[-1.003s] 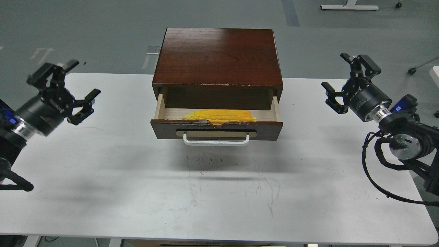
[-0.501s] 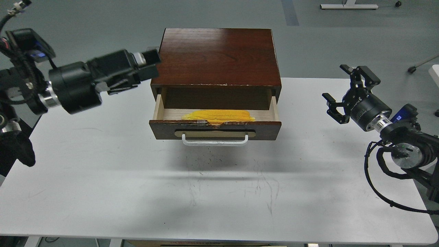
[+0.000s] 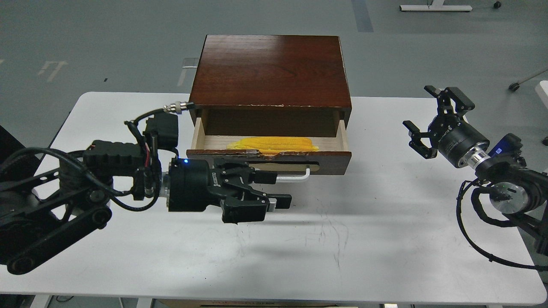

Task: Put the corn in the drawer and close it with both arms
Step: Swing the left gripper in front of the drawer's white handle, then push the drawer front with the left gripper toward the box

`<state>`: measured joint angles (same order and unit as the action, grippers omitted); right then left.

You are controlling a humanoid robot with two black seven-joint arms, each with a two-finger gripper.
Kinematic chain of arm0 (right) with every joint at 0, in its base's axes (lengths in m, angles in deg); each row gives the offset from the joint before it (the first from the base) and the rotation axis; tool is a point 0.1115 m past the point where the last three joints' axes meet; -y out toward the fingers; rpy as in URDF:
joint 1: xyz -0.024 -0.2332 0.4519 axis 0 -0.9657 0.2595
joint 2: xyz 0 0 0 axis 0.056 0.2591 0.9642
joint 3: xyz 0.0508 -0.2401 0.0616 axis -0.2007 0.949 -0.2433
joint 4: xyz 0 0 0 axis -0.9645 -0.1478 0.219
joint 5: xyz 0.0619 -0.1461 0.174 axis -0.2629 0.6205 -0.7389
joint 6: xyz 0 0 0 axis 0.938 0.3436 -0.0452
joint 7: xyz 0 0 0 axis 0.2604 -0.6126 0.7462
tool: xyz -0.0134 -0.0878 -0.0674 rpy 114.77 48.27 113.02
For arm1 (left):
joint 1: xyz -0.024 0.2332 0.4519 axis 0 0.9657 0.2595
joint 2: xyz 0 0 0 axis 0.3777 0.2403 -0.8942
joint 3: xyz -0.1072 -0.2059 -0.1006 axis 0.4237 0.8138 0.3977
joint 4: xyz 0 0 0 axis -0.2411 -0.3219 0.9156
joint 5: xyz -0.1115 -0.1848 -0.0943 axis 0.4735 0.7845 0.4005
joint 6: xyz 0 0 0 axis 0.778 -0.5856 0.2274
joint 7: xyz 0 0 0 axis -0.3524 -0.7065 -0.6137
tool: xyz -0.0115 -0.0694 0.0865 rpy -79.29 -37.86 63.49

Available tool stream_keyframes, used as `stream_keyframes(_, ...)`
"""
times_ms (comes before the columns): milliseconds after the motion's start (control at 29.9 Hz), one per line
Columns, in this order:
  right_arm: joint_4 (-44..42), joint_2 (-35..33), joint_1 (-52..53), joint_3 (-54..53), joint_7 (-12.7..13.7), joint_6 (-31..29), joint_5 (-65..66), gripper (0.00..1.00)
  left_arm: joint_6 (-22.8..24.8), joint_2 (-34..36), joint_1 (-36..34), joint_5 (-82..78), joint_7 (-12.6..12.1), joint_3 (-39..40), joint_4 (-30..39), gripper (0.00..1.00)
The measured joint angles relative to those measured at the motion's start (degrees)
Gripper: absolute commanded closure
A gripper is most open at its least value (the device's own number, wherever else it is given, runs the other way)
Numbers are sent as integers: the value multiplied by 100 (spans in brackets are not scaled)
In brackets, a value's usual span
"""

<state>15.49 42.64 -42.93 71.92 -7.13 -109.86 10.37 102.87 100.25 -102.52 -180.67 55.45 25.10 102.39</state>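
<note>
The dark brown drawer (image 3: 329, 157) stands pulled out of its cabinet (image 3: 270, 70) at the table's back middle. The yellow corn (image 3: 272, 144) lies inside it on the pale wood, along the front wall. The white bar handle (image 3: 299, 178) is half hidden by my left gripper (image 3: 280, 189). That gripper is open and empty, pointing right, just in front of the drawer's front panel and over its left half. My right gripper (image 3: 428, 113) is open and empty, held in the air well to the right of the drawer.
The white table (image 3: 274, 256) runs wide in front of the drawer. My left arm (image 3: 85, 188) lies across its left part. My right arm's cables (image 3: 475, 239) loop near the right edge. Grey floor lies beyond the table.
My left arm has swung from the far left, past the cabinet's top left corner, down to the drawer front. The right gripper has dropped slightly. Drawer and corn have not moved.
</note>
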Motion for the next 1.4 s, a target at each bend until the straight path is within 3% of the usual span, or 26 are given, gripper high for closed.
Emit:
stream_keyframes(134, 0, -1, -11, 16, 0, 0, 12, 0, -314, -63, 372, -184, 0, -257, -116, 100)
stream_keyframes(368, 15, -1, -84, 19, 0, 0, 35, 0, -425, -335, 865, 29, -5, -211, -534, 100)
stream_keyframes(702, 18, -1, -119, 18, 0, 0, 36, 0, -384, -560, 896, 1793, -430, -186, -1488, 100)
stream_keyframes(1404, 24, -1, -188, 20, 0, 1, 167, 0, -377, -619, 879, 2267, -454, -111, -2048, 100)
